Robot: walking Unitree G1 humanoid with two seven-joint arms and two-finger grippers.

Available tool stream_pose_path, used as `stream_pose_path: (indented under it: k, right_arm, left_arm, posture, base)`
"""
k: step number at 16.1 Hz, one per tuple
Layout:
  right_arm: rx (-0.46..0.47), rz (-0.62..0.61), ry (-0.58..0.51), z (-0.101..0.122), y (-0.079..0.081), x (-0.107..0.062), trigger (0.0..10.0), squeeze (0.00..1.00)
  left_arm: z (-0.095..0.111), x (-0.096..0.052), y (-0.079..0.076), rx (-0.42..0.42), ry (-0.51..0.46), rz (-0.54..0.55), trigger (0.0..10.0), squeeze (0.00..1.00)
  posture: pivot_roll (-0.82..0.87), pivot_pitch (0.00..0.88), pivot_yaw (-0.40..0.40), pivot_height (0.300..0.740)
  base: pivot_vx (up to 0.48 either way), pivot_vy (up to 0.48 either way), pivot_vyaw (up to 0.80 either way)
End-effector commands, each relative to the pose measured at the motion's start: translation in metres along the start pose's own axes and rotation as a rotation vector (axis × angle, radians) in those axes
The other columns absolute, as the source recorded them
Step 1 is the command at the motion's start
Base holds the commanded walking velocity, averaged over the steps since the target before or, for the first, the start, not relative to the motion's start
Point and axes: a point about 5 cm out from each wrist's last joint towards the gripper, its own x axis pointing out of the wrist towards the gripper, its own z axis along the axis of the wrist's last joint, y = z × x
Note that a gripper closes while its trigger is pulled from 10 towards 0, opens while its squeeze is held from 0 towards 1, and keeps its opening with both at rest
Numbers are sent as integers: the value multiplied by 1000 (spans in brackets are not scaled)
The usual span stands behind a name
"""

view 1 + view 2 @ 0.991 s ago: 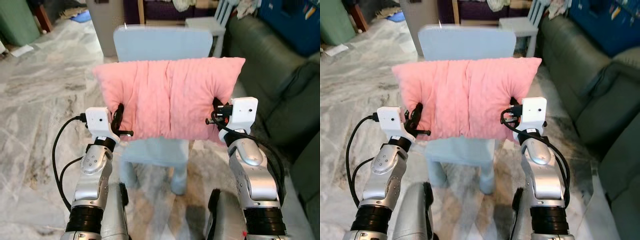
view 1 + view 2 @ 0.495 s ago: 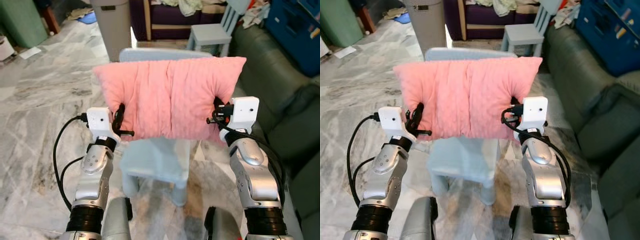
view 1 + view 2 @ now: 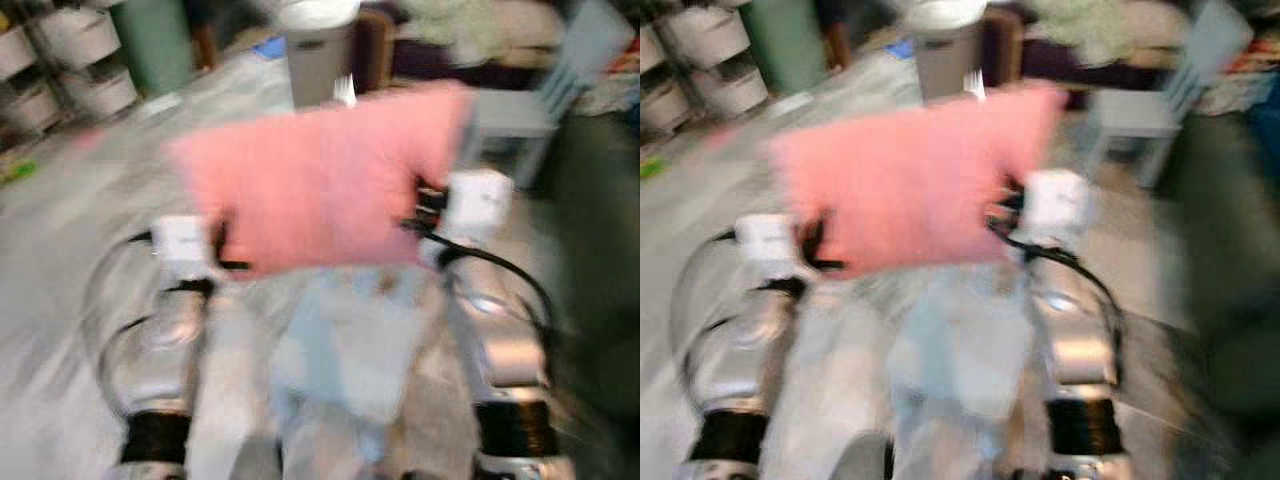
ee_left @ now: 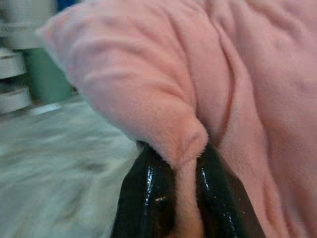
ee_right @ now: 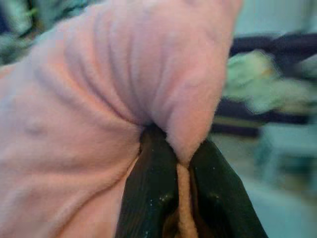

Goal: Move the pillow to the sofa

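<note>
The pillow (image 3: 320, 185) was the biggest thing I had in front of me: a pink oblong held up in the air between my two arms, its long axis running across from my left to my right and tilted, the right end higher than the left. Its broad face was turned toward the head camera, though both eye views were badly smeared by motion, so I could make out little detail. Below it I could see the pale blue chair (image 3: 365, 345), just a soft blur between my forearms. The dark green sofa (image 3: 600, 240) showed as a dark mass along my right side. Farther back stood a grey bin (image 3: 320, 60), with a second pale blue chair (image 3: 540, 95) off to the right.

My left gripper (image 4: 185, 193) was pinching a fold of the pillow's left edge, pink plush squeezed between the two black fingers. My right gripper (image 5: 183, 198) was clamped the same way on a fold at the pillow's right edge.
</note>
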Motion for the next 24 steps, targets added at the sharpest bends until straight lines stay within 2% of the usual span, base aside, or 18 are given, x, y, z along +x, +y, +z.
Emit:
stream_pose_path:
  k: [1, 9, 11, 13, 14, 17, 19, 21, 24]
  right_arm:
    - [-15, -84, -3, 1, -21, -6, 10000, 0]
    - [-5, -95, -15, 9, -22, -6, 10000, 0]
    - [-1, -95, -16, 11, -21, -6, 10000, 0]
    - [4, -94, -12, 11, -20, -7, 10000, 0]
    - [7, -92, -8, 11, -20, -8, 10000, 0]
    - [8, -81, 10, 9, -18, -11, 10000, 0]
    - [13, -75, 22, 8, -17, -13, 10000, 0]
    - [5, -70, 40, 6, -16, -17, 10000, 0]
    - [-8, -72, 60, 4, -18, -20, 10000, 0]
  left_arm:
    - [2, 4, -25, -12, -7, -84, 10000, 0]
    - [-3, 3, -24, 5, 22, -68, 10000, 0]
    - [-5, 2, -24, 40, 34, -62, 10000, 0]
    - [-7, 1, -24, 33, 47, -44, 10000, 0]
    - [-9, 0, -25, -6, 83, -21, 10000, 0]
    - [-8, -2, -29, 37, 99, -54, 10000, 0]
    - [-9, -5, -29, -6, 97, -93, 10000, 0]
    - [-12, -10, -23, -36, 122, -27, 10000, 0]
    - [-13, -14, -25, -40, 128, -41, 10000, 0]
  posture:
    - [-32, 0, 55, 740]
    - [-33, 0, 52, 740]
    - [-30, 0, 50, 740]
    - [-30, 0, 48, 740]
    - [-31, 0, 47, 740]
    - [-35, 0, 40, 740]
    - [-39, 0, 35, 740]
    - [-44, 0, 29, 740]
    - [-48, 0, 26, 740]
  base:
    - [0, 0, 0]
    - [0, 0, 0]
    - [0, 0, 0]
    - [0, 0, 0]
    - [0, 0, 0]
    - [0, 0, 0]
    - [0, 0, 0]
    - [0, 0, 0]
    - [0, 0, 0]
